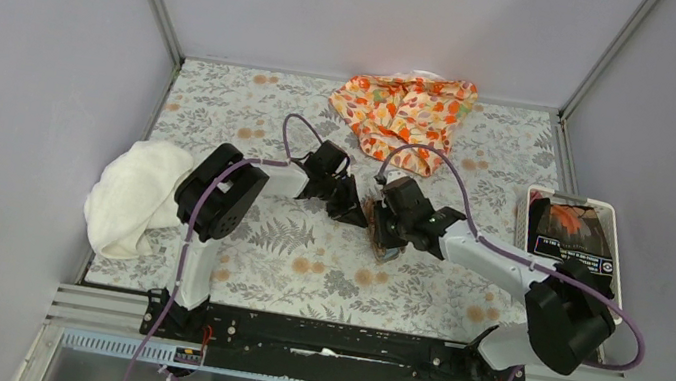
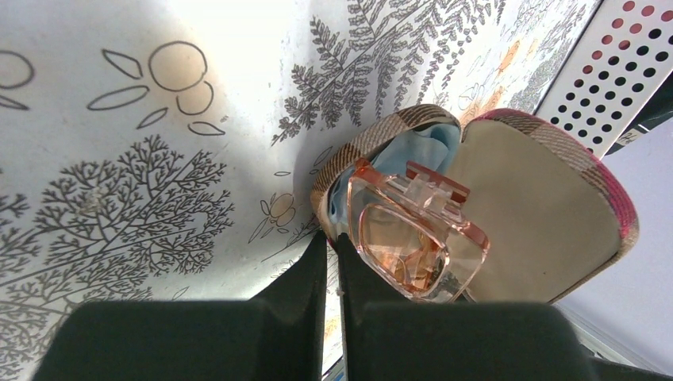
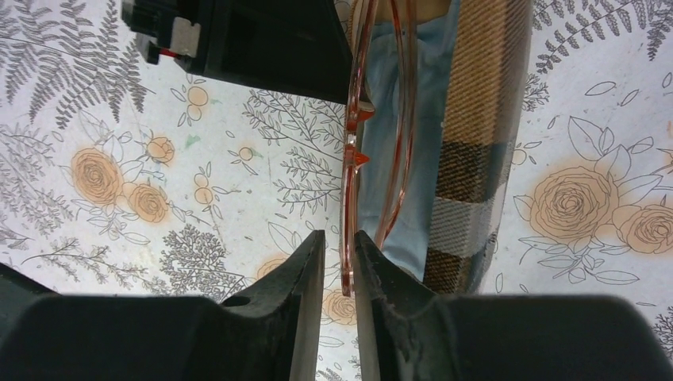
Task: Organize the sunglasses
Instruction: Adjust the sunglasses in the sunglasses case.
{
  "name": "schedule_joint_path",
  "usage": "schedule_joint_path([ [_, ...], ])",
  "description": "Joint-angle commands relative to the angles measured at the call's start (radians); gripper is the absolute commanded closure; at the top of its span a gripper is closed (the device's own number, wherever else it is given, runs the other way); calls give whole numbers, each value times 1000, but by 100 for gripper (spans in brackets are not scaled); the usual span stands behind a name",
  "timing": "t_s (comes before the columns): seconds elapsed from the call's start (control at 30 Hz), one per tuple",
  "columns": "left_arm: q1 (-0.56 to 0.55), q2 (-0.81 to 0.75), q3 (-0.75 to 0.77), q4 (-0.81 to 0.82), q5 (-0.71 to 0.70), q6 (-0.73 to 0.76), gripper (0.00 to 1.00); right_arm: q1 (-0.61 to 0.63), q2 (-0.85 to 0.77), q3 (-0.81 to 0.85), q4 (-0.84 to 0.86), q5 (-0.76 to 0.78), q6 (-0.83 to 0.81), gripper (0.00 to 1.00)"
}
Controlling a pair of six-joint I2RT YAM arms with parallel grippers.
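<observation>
The sunglasses [image 2: 417,238] are glossy translucent plastic, their case [image 2: 548,214] woven plaid cloth with matt beige lining.

Built as two arms, left arm [image 1: 220,193] and right arm [image 1: 491,259]: white links, bulky round black joint housings. Carry a thin purple cable [image 1: 426,147] looping along each. End in matte black claws, left claw [image 2: 333,246] and right claw [image 3: 337,238], with wedge-shaped fingers.
</observation>
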Motion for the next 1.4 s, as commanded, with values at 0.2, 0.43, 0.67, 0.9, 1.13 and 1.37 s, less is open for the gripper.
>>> schedule_joint_path([
  [0.2,-2,5,-16,-30,-25,35,90,-4,-145,7,-6,0,30,71],
  [0.43,-3,-5,-6,-42,-30,37,89,19,-113,2,73,-42,75,72],
  [0.67,-3,-9,-1,-55,-35,38,89,29,-19,5,97,-27,95,73],
  [0.9,-9,-27,16,-85,-45,44,89,28,31,12,22,143,141,73],
  [1.13,-9,-41,22,-103,-58,48,89,28,-54,-4,26,94,143,74],
  [1.37,-9,-47,27,-103,-57,44,89,11,-218,13,11,165,139,71],
])
